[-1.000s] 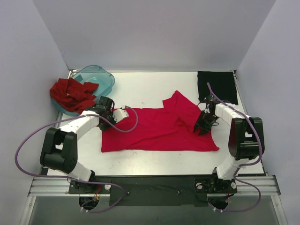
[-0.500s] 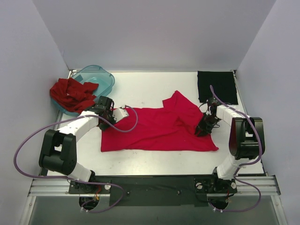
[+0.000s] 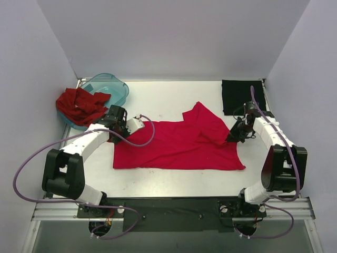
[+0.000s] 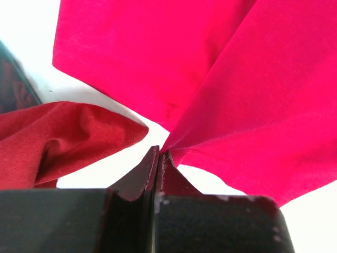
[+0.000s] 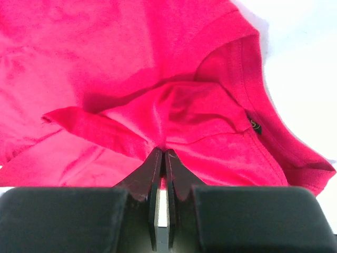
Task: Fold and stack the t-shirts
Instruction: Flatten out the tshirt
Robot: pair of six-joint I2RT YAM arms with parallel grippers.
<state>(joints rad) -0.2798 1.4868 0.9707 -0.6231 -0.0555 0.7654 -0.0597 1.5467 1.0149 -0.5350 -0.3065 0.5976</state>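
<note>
A bright crimson-pink t-shirt (image 3: 179, 145) lies spread across the middle of the table. My left gripper (image 3: 122, 132) is shut on its upper left corner (image 4: 174, 142), and the cloth is pulled into a peak there. My right gripper (image 3: 232, 138) is shut on a pinch of the same shirt (image 5: 168, 121) near its collar, at the shirt's right edge. A darker brick-red t-shirt (image 3: 79, 105) lies crumpled at the far left, partly over the tub; it also shows as the brick-red t-shirt (image 4: 58, 137) in the left wrist view. A black t-shirt (image 3: 243, 96) lies folded flat at the back right.
A translucent teal tub (image 3: 108, 87) stands at the back left under the brick-red shirt. White walls close in the table on three sides. Purple cables loop from both arms.
My right gripper has shut on the crimson-pink shirt and moved up and right, lifting the cloth. My left gripper shifted slightly back, still shut on the corner.
</note>
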